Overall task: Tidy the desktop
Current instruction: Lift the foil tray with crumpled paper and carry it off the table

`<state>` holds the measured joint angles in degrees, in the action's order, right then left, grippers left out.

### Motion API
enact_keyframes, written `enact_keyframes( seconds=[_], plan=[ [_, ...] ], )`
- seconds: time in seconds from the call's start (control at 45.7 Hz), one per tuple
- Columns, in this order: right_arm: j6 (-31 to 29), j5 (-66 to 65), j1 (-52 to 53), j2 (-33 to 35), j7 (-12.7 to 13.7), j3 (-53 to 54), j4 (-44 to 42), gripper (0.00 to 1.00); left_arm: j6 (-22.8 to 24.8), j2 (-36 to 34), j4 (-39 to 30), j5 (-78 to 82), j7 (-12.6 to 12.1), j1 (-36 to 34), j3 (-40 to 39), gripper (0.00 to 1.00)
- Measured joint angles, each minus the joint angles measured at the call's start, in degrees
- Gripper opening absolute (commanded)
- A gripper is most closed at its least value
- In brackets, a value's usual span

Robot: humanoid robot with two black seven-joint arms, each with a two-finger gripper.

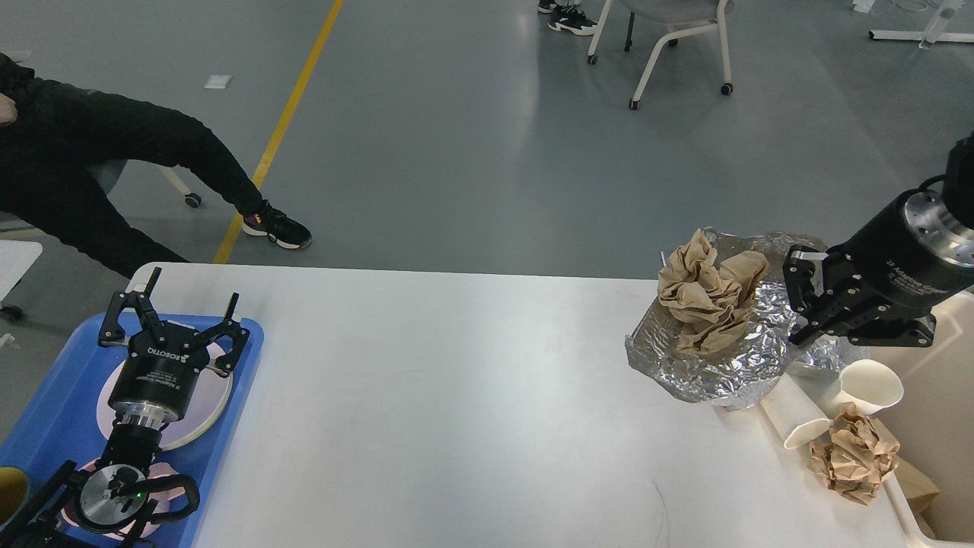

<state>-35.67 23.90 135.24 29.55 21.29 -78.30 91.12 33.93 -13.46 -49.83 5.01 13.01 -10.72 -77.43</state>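
**Op A:** One desk (472,396) fills most of my view, white and wide, running from the blue tray (46,411) at its left end to the beige bin (940,396) at its right. I judge I am mid-carry: my right tool (808,308) is clamped on the rim of the foil tray (708,365), raised and tilted above the desk's right part, with a brown paper wad (708,301) riding inside.

**Op B:** And the next move?

**Op A:** Swing it rightward over the bin and release, I think. The tilt matters; the wad sits loose and could roll out early.

**Op B:** Your other arm?

**Op A:** My left tool (176,320) hangs over the blue tray with fingers spread wide, gripping nothing.

**Op B:** What can't you see?

**Op A:** The bin is cut off by the frame edge, so I cannot read its contents. The foil covers whatever lies beneath it. Two paper cups (867,384) and a second crumpled paper (852,453) sit near the bin, one cup partly tucked under the foil.
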Motion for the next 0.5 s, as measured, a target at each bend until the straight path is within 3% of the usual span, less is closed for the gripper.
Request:
enact_keyframes(
  seconds=[0.241, 0.504],
  plan=[
    [0.2, 1.9, -3.1, 10.8, -0.3, -2.2, -6.1, 0.00, 0.0, 0.0, 0.0, 0.0, 0.0, 0.1, 0.0, 0.96],
    [1.9, 1.8, -14.7, 25.6, -0.3, -2.3, -23.0, 0.00, 0.0, 0.0, 0.0, 0.0, 0.0, 0.1, 0.0, 0.96]
  ],
)
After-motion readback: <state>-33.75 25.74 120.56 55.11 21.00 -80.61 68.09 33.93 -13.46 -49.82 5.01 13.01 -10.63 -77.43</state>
